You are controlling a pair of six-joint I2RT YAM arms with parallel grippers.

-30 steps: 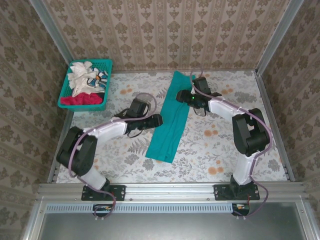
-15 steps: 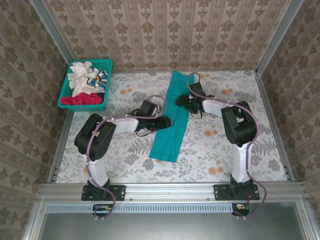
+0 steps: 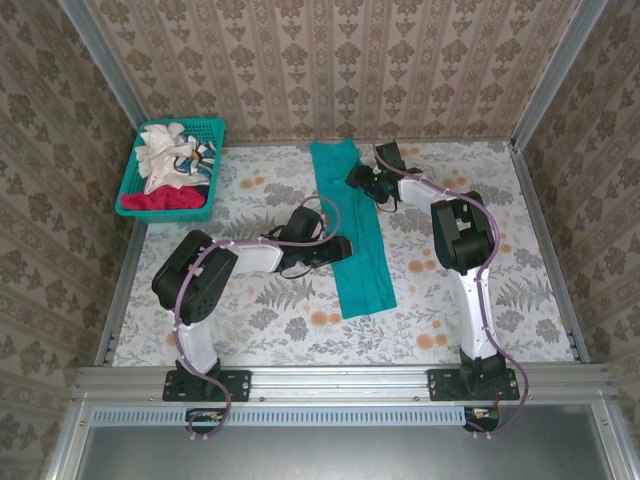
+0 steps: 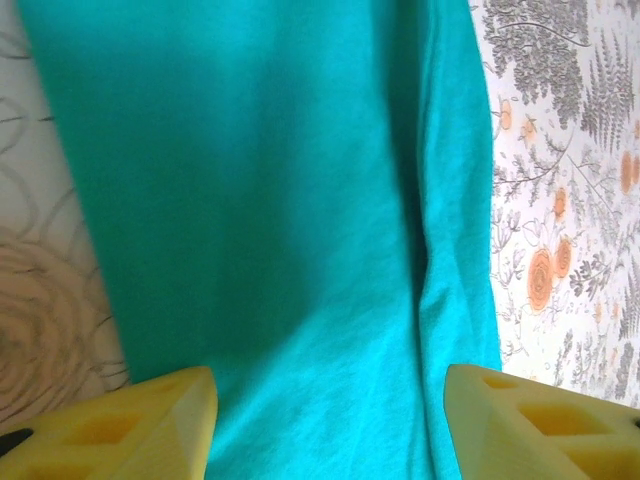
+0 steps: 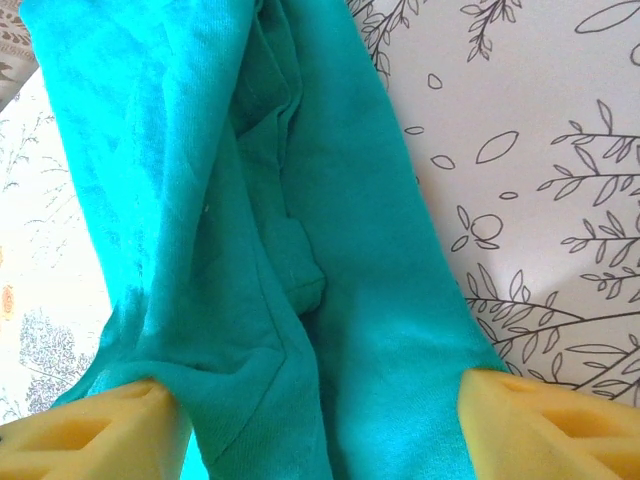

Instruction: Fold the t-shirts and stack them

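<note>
The teal t-shirt (image 3: pixel 366 277) lies folded into a long narrow strip from the back of the table toward the front. My left gripper (image 3: pixel 344 247) is low over the strip's middle, open, its yellow fingertips (image 4: pixel 150 420) wide apart with smooth teal cloth (image 4: pixel 280 200) spanning the gap. Near the strip's far end my right gripper (image 3: pixel 357 178) is also open, over wrinkled teal cloth (image 5: pixel 200 150) with a seam and a folded hem; its fingers (image 5: pixel 540 425) straddle the strip's width. A red shirt (image 3: pixel 160 201) and white shirts (image 3: pixel 160 150) lie in the basket.
The teal mesh basket (image 3: pixel 205 128) stands at the back left corner. The floral tablecloth (image 3: pixel 450 290) is bare to the right and front of the strip. Patterned walls and metal rails enclose the table on all sides.
The teal strip has swung round: its far end moved left and its near end moved right, so it now slants the other way. Both grippers shifted with it, the right one going farther back.
</note>
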